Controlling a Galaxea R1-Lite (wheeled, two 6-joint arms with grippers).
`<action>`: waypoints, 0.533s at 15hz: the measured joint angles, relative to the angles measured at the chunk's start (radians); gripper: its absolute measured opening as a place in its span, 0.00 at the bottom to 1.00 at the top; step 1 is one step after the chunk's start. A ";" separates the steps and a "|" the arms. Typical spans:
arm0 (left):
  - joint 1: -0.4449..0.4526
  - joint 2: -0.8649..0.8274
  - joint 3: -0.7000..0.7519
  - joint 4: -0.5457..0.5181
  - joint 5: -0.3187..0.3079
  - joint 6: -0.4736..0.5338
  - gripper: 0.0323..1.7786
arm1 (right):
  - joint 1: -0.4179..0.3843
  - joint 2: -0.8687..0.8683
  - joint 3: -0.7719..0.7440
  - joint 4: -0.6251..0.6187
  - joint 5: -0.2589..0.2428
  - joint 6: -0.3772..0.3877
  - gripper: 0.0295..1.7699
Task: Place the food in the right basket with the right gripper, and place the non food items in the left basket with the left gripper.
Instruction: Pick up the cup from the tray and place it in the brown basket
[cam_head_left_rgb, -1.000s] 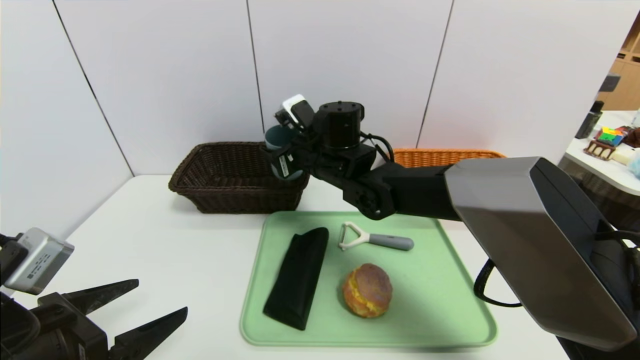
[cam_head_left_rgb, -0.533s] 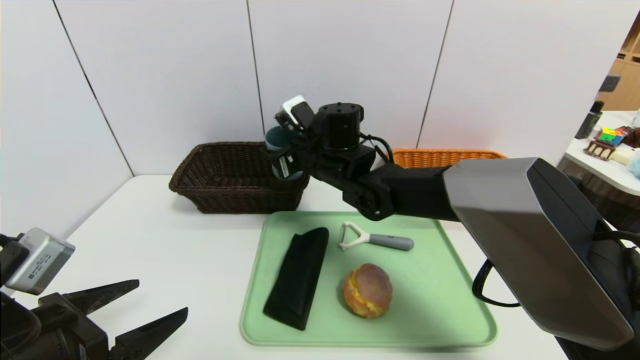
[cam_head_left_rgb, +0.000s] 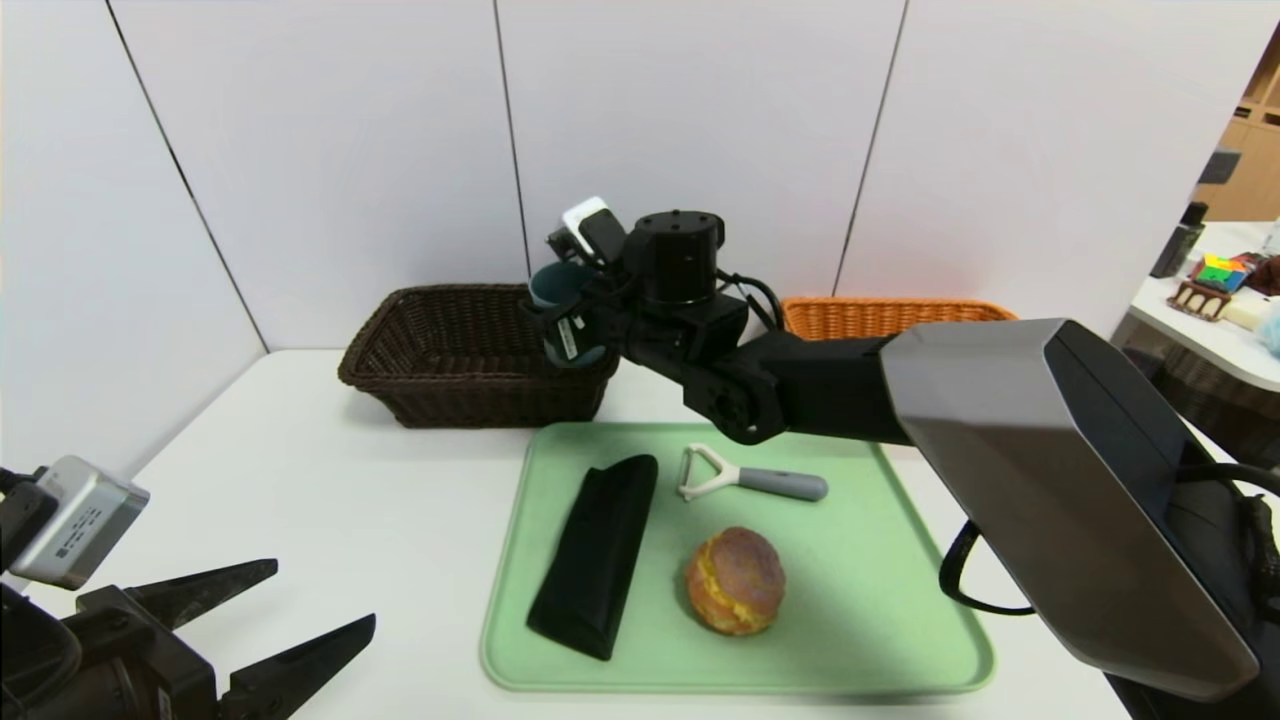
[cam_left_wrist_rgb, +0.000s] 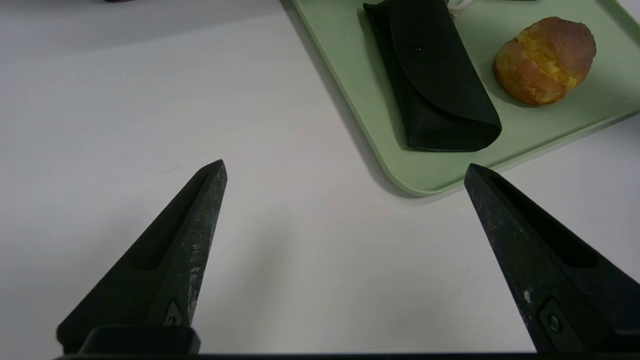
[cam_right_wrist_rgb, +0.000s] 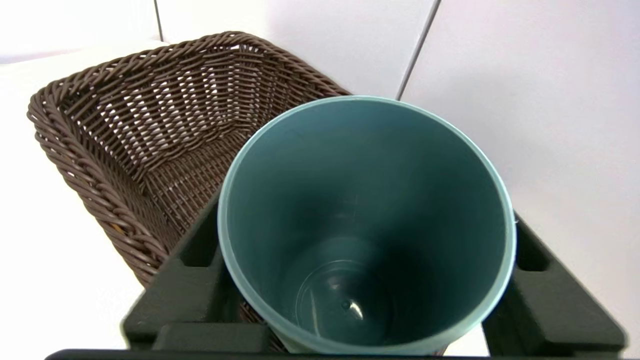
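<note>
Cup (cam_head_left_rgb: 556, 290), blue-grey and empty, sits upright between the jaws of the right pincer (cam_head_left_rgb: 562, 318), mouth up, held above the right-hand end of the dark basket (cam_head_left_rgb: 440, 350). In the right wrist view the cup (cam_right_wrist_rgb: 365, 225) fills the gap between both fingers (cam_right_wrist_rgb: 195, 280), and the dark basket (cam_right_wrist_rgb: 150, 130) opens beyond and below it. The pincer grips the cup; whether that grip is easing cannot be told.

Governing relation: the cup hangs over the basket's near-right rim rather than over its centre, so a release here would likely drop it just inside that corner, or on the rim. The cup's long axis is vertical.

Right arm pose: stretched forward and across to the left over the tray (cam_head_left_rgb: 900, 640), wrist roughly level. Note that a non-food item is in the right pincer, not the left.

Left pincer (cam_head_left_rgb: 270, 625) is parked low over the worktop (cam_head_left_rgb: 330, 500) at the near left, jaws spread wide and empty.

On the tray lie the pouch (cam_head_left_rgb: 597, 555), long axis running near to far, the peeler (cam_head_left_rgb: 750, 478), and the bun (cam_head_left_rgb: 735, 580). The left pincer is nearer the pouch. The orange basket (cam_head_left_rgb: 890, 312) stands behind the right arm.
</note>
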 joint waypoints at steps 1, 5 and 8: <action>0.000 0.000 0.001 0.000 0.000 0.000 0.95 | 0.000 0.000 0.000 0.000 0.000 0.000 0.75; 0.000 0.000 0.004 0.000 0.000 0.000 0.95 | 0.000 -0.002 0.000 -0.006 -0.002 -0.001 0.83; 0.000 0.000 0.004 0.000 0.000 0.002 0.95 | 0.000 -0.006 0.001 -0.009 -0.004 -0.001 0.88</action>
